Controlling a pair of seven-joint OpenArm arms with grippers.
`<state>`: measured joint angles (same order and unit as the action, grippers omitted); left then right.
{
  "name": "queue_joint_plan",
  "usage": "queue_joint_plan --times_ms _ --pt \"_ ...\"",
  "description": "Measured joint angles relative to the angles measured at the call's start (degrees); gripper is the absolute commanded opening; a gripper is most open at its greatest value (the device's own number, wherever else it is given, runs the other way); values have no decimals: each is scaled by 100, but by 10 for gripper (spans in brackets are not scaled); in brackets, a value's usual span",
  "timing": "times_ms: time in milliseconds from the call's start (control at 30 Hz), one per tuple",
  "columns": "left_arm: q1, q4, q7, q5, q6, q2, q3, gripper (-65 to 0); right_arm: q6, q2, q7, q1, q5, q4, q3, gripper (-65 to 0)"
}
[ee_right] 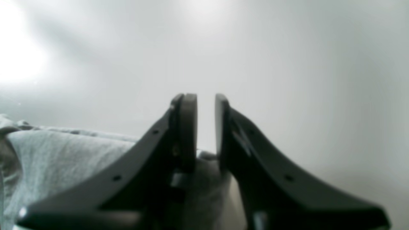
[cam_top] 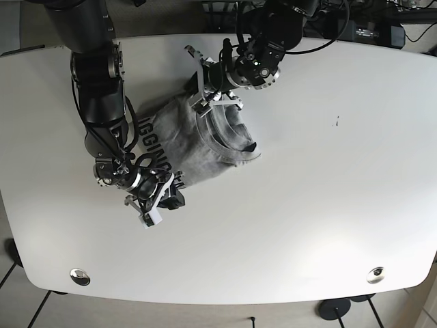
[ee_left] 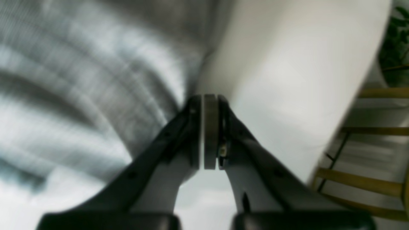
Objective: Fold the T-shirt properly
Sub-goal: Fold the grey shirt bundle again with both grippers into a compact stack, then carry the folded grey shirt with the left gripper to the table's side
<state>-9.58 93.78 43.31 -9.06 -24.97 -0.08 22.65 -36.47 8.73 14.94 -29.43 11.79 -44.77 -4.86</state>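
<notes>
Base view, left to right. Lay crumpled on the white table (cam_top: pixel 328 205), left of centre: grey T-shirt (cam_top: pixel 179 140) with dark lettering, bunched between the two arms.

At the shirt's near-left corner: right gripper (cam_top: pixel 162 198), low over the table, fingers (ee_right: pixel 188 127) parted by a narrow gap; grey cloth seen bunched at the base of that gap in the right wrist view, edge of the shirt spread to the left of the fingers. Whether pinched or merely lying between the fingers could not be told.

At the shirt's far edge, near the collar: left gripper (cam_top: pixel 210 92), fingers (ee_left: pixel 211 127) pressed together with no gap between the pads. Blurred grey fabric filled the left of the wrist view beside the fingertips; hold on the cloth could not be confirmed.
</notes>
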Motion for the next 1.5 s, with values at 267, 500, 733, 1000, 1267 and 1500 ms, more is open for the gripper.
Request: queue_joint_plan --times_ms 267,500,733,1000,1267,1500 --pt "592 -732 -389 -258 -116 -232 -1005 -650 -284 413 -146 588 76 -79 74 -571" --pt "1735 -1777 -404 -254 -142 -367 -1397 -650 -295 925 -76 1639 1126 -1185 63 -571" --pt "2767 -2949 -444 -144 -422 -409 -1547 -650 -278 1215 -90 2640 1565 -2118 63 -571" --pt "2667 -2479 -328 7 -404 -407 -1709 -618 52 1169 2 3620 1545 -3423 9 -571" --pt "1947 -503 -310 37 358 39 -2507 -328 66 999 444 3775 1543 -4079 35 -571" --pt "1880 -522 -1027 4 2634 227 -680 -267 50 1014 466 3936 1545 -4301 37 -571"
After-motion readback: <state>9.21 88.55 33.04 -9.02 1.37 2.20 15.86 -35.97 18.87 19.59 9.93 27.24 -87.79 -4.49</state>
